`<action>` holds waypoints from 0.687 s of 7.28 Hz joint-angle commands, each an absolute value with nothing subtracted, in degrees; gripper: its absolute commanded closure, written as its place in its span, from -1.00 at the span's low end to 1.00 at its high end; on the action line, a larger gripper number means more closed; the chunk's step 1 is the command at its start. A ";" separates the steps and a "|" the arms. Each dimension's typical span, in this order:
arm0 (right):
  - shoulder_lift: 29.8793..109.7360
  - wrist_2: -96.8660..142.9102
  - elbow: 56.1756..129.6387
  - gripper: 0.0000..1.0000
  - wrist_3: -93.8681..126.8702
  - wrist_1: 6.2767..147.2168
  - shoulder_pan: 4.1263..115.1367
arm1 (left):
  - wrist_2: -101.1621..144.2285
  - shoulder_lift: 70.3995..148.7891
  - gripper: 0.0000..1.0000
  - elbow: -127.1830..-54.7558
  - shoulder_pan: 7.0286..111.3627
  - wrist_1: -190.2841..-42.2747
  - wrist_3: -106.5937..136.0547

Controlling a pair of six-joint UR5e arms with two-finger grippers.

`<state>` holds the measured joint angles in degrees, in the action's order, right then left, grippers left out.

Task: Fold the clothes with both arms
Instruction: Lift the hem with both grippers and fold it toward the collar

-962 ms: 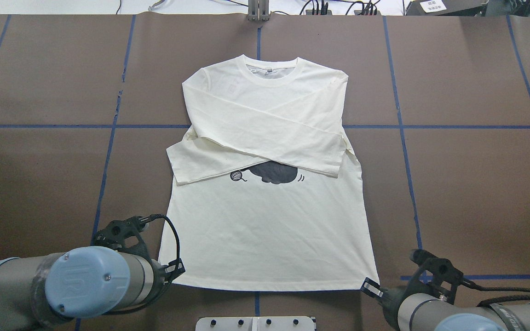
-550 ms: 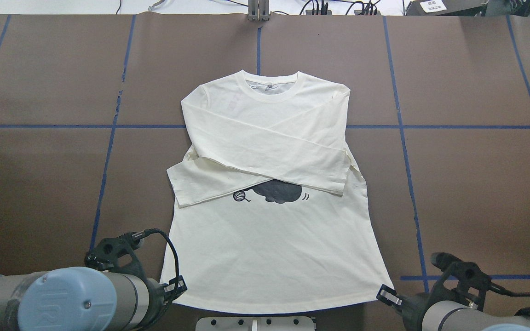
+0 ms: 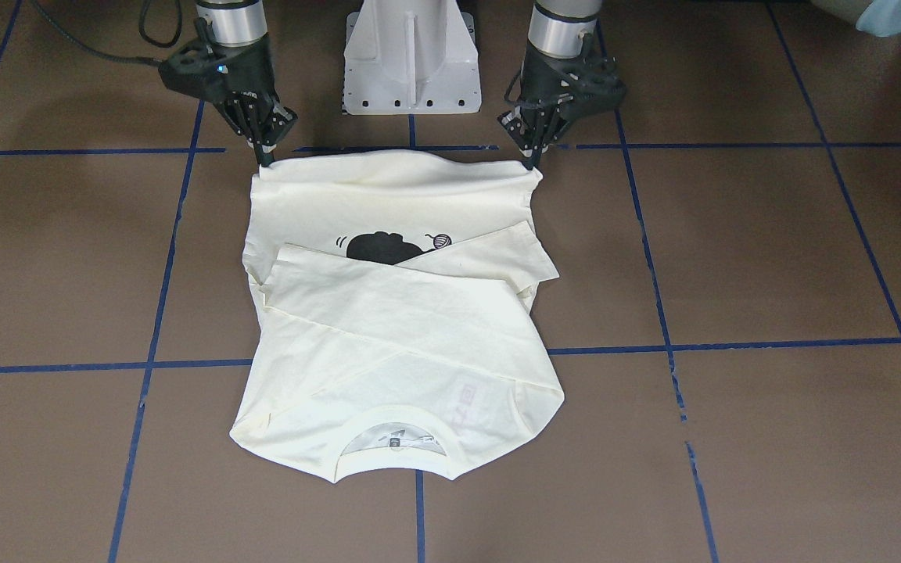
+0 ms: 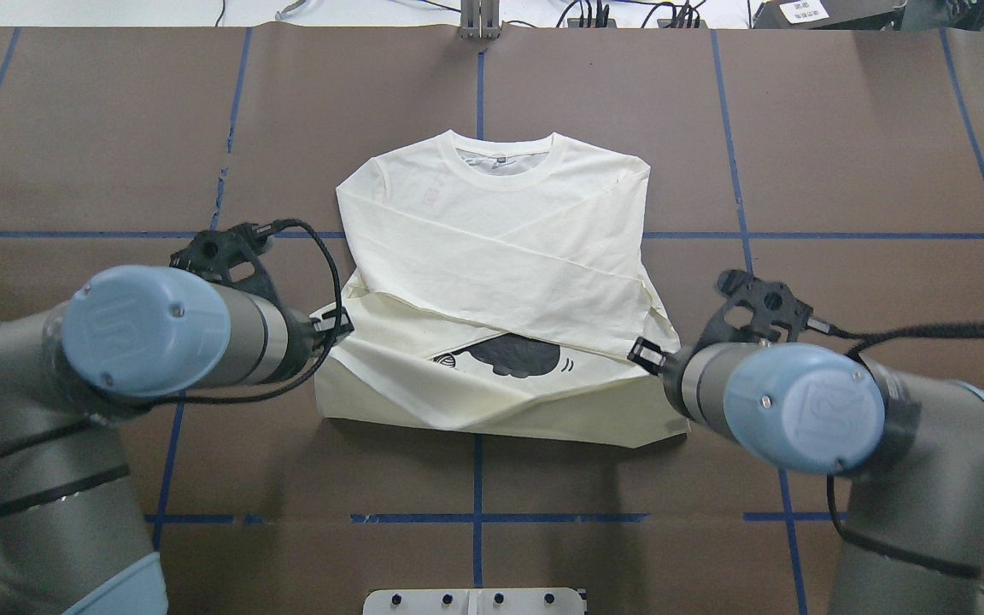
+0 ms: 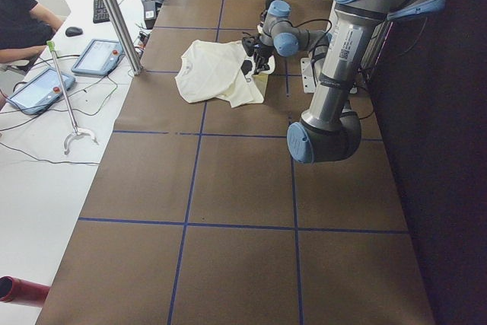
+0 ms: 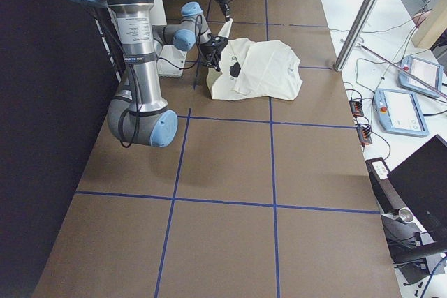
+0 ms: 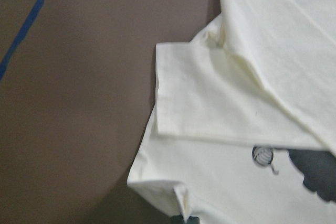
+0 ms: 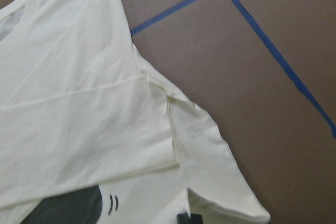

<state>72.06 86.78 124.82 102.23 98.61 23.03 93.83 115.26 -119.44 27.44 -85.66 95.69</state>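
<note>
- Overhead exterior view: the cream T-shirt (image 4: 492,248) lies in the middle of the brown tabletop (image 4: 73,128), collar (image 4: 505,158) at the far side, away from the robot.
- Both sleeves (image 4: 500,273) are folded across the chest and cross each other.
- The lower body is doubled over. A fold runs along the near edge on the tabletop, and the hem is held up above it, stretched between the two tools.
- The left tool (image 4: 334,323) is pinched closed on the hem corner on the robot's left.
- The right tool (image 4: 646,354) is likewise clamped on the opposite hem corner.
- From across the table, the left tool (image 3: 530,160) and right tool (image 3: 265,159) both point down with fingertips together on the cloth. The hem sags a little between them.
- The black cat print (image 4: 509,354) and the small yarn ball (image 4: 449,361) peek out between the crossed sleeves and the raised hem.
- Each wrist camera shows only a dark sliver of fingertip at the bottom edge, with a shirt corner bunched right at it.
- Blue tape lines (image 4: 885,235) grid the tabletop, and the white pedestal (image 3: 411,55) stands between the arms.
</note>
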 commanded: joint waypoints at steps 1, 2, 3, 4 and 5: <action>64.19 92.55 109.41 1.00 86.81 99.05 35.99 | 93.69 119.51 1.00 -104.50 34.09 -96.18 92.12; 59.20 93.51 100.11 1.00 84.40 95.66 39.43 | 93.60 122.58 1.00 -96.93 35.84 -101.03 92.20; 56.63 94.39 90.97 1.00 84.38 88.06 40.85 | 93.26 124.52 1.00 -91.37 37.08 -104.55 92.02; 56.43 95.26 84.35 1.00 84.20 80.67 42.61 | 90.47 124.98 1.00 -87.58 37.26 -107.72 90.80; 54.51 96.32 80.81 1.00 83.42 78.33 44.02 | 89.74 125.85 1.00 -84.15 37.35 -110.89 90.62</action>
<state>56.72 94.98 87.75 84.35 83.98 41.83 91.35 124.59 -89.37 36.93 -106.52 91.24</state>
